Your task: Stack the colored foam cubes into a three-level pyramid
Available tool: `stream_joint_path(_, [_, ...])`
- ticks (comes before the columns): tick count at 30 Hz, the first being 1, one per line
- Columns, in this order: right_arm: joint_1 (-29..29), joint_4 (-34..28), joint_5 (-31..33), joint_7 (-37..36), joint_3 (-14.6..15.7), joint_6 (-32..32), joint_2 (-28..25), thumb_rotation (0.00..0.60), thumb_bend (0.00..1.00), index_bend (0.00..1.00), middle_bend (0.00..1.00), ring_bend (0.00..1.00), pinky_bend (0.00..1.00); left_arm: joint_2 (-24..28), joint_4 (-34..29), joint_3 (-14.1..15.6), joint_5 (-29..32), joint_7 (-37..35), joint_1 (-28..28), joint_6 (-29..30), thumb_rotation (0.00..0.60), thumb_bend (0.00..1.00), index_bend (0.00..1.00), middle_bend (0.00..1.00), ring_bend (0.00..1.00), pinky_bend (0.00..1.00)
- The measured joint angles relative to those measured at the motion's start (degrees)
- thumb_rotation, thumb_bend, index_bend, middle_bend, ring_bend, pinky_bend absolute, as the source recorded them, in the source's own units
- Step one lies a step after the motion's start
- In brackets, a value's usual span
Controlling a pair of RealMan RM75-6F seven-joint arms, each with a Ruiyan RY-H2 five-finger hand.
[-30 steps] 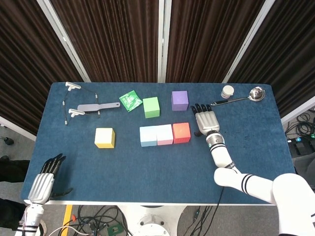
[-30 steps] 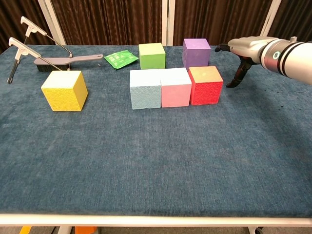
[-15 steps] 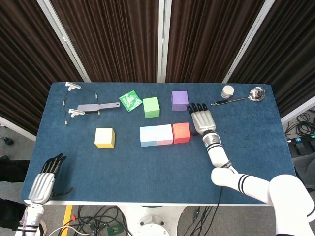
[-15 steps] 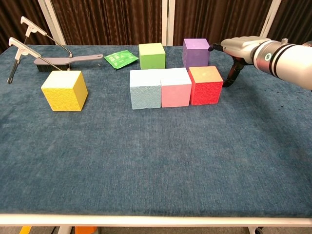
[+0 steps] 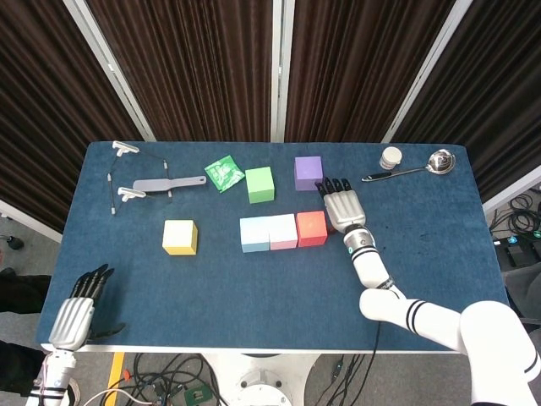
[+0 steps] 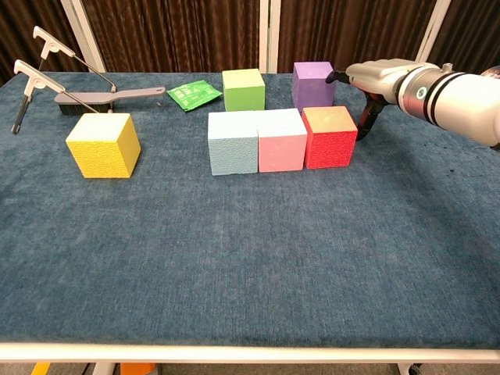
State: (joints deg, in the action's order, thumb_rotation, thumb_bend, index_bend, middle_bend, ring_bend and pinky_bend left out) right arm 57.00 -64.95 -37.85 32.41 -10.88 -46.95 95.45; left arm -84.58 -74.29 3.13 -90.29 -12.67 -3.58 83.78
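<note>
Purple cube [image 5: 308,172]: my right robot hand [image 5: 342,208] open beside it; wrap both side faces squarely, lift straight.

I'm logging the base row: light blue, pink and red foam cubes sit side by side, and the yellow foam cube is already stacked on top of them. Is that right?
Not quite. The light blue foam cube, pink foam cube and red foam cube do sit side by side, but the yellow foam cube stands alone on the blue table to their left, as the chest view shows.
</note>
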Motion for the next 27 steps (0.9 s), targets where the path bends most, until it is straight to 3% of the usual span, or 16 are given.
stream_joint_path(27, [-0.6,-2.0,-0.9,0.4,-0.9,-0.3,-0.9,0.6,0.1,0.0,0.0,0.0,0.0,0.1,0.0,0.1,0.0,-0.1,-0.1,-0.1,0.6,0.01,0.05,0.01,0.0,0.0])
